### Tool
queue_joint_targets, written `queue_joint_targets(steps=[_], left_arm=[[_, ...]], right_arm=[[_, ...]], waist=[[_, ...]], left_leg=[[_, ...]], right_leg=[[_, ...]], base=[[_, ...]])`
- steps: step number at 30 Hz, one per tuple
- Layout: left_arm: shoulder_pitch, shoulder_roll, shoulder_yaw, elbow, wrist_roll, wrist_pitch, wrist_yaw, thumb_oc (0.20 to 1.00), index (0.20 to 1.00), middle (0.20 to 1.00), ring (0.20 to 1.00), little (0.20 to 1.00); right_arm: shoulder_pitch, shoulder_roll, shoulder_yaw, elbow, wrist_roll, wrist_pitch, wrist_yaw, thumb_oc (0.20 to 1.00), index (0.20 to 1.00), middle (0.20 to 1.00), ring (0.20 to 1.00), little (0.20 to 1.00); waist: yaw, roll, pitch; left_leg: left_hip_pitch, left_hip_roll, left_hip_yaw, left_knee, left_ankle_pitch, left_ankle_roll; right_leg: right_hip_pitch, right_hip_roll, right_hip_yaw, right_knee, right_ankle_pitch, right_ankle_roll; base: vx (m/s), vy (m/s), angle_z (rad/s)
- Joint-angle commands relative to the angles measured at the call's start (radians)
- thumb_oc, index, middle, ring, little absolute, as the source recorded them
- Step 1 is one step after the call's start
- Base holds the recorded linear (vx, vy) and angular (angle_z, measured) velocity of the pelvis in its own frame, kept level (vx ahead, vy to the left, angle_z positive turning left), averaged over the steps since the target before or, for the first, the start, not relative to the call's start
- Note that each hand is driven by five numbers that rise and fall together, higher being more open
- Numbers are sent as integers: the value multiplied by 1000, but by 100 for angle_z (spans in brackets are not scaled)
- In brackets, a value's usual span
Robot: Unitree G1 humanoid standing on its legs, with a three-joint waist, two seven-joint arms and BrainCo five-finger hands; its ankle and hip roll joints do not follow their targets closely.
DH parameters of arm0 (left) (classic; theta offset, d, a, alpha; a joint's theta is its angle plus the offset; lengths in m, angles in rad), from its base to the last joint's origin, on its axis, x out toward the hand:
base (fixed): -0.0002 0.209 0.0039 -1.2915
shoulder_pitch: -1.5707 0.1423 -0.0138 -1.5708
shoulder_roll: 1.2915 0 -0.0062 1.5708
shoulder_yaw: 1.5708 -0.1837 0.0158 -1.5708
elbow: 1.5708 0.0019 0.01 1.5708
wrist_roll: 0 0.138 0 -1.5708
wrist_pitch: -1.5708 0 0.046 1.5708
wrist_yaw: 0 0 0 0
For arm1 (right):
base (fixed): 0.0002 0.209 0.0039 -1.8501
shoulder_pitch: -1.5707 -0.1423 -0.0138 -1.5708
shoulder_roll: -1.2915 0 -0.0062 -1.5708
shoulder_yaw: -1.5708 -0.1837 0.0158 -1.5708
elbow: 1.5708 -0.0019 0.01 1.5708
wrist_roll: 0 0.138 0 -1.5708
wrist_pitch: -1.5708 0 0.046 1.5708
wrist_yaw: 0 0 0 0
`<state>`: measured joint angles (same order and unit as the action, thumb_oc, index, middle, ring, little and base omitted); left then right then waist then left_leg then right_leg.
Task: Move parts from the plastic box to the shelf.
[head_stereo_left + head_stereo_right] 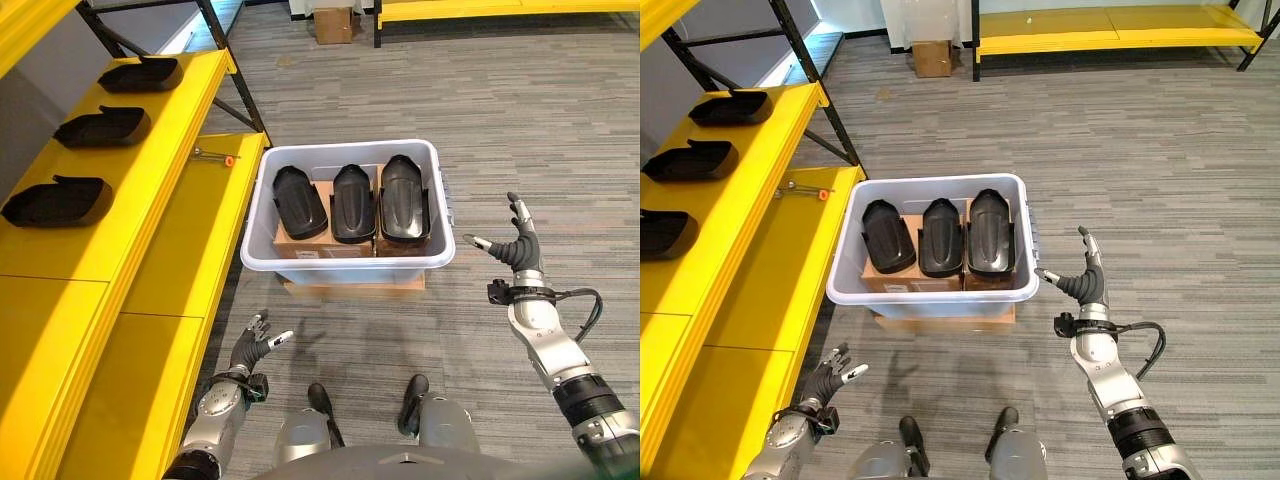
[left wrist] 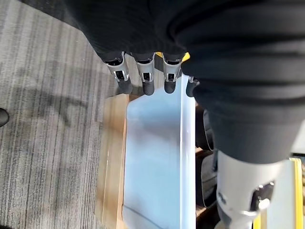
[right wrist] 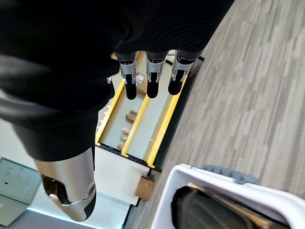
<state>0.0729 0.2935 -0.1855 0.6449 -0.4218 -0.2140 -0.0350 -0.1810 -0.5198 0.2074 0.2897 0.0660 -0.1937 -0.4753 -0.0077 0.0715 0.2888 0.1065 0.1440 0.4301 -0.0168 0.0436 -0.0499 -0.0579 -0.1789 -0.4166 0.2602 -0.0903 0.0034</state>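
Grey striped carpet (image 1: 520, 120) runs under everything in front of me, with a long yellow metal shelf (image 1: 175, 215) along my left side. On the carpet just ahead sits the pale grey plastic box (image 1: 345, 262), resting on a flat piece of brown cardboard (image 1: 350, 288) that pokes out from beneath its near edge. Inside the box, three black moulded plastic parts (image 1: 353, 204) stand side by side on top of brown cardboard cartons (image 1: 308, 244), leaning back toward the far wall. Three more black moulded parts (image 1: 58, 201) of the same kind lie in a row on the upper level of the shelf, well apart from one another. On the lower yellow level, near the box's far left corner, lies a small metal tool with an orange tip (image 1: 214, 156).

My left hand (image 1: 258, 343) hangs low beside the shelf, short of the box's near left corner, fingers straight and spread, holding nothing. My right hand (image 1: 516, 240) is raised just to the right of the box, palm turned toward it, fingers straight and thumb stretched out toward the box wall without touching it; it is empty too.

Further back, a small brown cardboard carton (image 1: 333, 23) stands on the carpet beside a second yellow shelf (image 1: 500, 10) at the far side of the room.
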Motion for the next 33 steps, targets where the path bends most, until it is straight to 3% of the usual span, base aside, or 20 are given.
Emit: queue_joint_targets(steps=[1,5,9,11,12,14,15,16,19,23,29,33], left_arm=[[14,79,9,-64,44,-51,-29,1000,1000,1000,1000,1000],[-4,97,-10,-55,74,-49,-70,1000,1000,1000,1000,1000],[0,106,-50,-63,78,-47,-92,1000,1000,1000,1000,1000],[5,101,-58,-60,62,-49,-81,1000,1000,1000,1000,1000],[5,96,-66,-57,56,-52,-70,1000,1000,1000,1000,1000],[4,88,-75,-51,33,-60,-73,1000,1000,1000,1000,1000],[0,81,-85,-47,38,-61,-76,1000,1000,1000,1000,1000],[2,68,-100,-34,82,-75,-73,1000,1000,1000,1000,1000],[4,70,-105,-44,62,-61,-70,1000,1000,1000,1000,1000],[15,81,-108,-79,59,-25,-75,1000,1000,1000,1000,1000],[24,64,-115,-86,60,-53,-91,1000,1000,1000,1000,1000],[4,77,-118,-128,39,-67,-101,1000,1000,1000,1000,1000]], right_arm=[[-55,19,-1,-39,-20,-52,-15,1000,1000,1000,1000,1000],[-58,26,-7,-28,-32,-52,-39,1000,1000,1000,1000,1000],[-74,41,-7,-14,-14,-44,-27,1000,1000,1000,1000,1000],[-82,43,2,-15,-15,-39,-31,1000,1000,1000,1000,1000],[-82,44,6,-27,-15,-24,-31,1000,1000,1000,1000,1000],[-73,52,-1,-32,-18,-22,-30,1000,1000,1000,1000,1000],[-60,55,-8,-28,-17,-23,-36,1000,1000,1000,1000,1000],[-36,46,-24,-30,-7,-19,-34,1000,1000,1000,1000,1000],[-17,51,-27,-20,-7,-15,-20,1000,1000,1000,1000,1000],[-15,47,-11,-12,15,5,-35,1000,1000,1000,1000,1000],[0,33,-9,-12,20,16,-26,1000,1000,1000,1000,1000],[7,26,-10,-25,-10,2,-52,1000,1000,1000,1000,1000]], waist=[[14,-68,-54],[14,-69,-60],[24,-61,-46],[11,-67,-41],[-6,-74,-39],[-12,-84,-40],[-21,-89,-39],[-38,-96,-42],[-41,-86,-58],[-37,-82,-66],[-45,-77,-82],[-60,-69,-77]], left_leg=[[-19,-13,-46,93,-114,33],[-6,-55,-61,96,-143,78],[41,-103,-45,43,-174,122],[65,-117,-54,19,-180,117],[84,-128,-76,2,-187,113],[100,-139,-82,-7,-198,107],[110,-151,-111,-13,-209,114],[109,-157,-129,-22,-187,110],[133,-148,-131,-43,-190,94],[138,-132,-110,-48,-181,83],[131,-113,-82,-47,-169,62],[101,-106,-79,-18,-174,60]], right_leg=[[120,-48,80,-126,33,99],[107,-54,95,-28,16,104],[-11,-127,46,204,114,137],[-42,-74,51,102,114,142],[-64,-21,73,-6,137,150],[-72,-8,63,-135,189,163],[-88,-11,122,-170,241,178],[-62,11,170,-246,249,162],[-26,14,166,-278,250,183],[12,21,136,-294,229,164],[64,44,122,-318,188,126],[42,52,135,-267,146,106]], base=[[22,293,-1],[14,267,-1],[37,286,0],[116,32,-29],[166,-79,-40],[189,-98,-15],[206,-175,44],[225,-186,85],[249,-162,74],[148,-112,26],[121,-83,-2],[98,-117,11]])
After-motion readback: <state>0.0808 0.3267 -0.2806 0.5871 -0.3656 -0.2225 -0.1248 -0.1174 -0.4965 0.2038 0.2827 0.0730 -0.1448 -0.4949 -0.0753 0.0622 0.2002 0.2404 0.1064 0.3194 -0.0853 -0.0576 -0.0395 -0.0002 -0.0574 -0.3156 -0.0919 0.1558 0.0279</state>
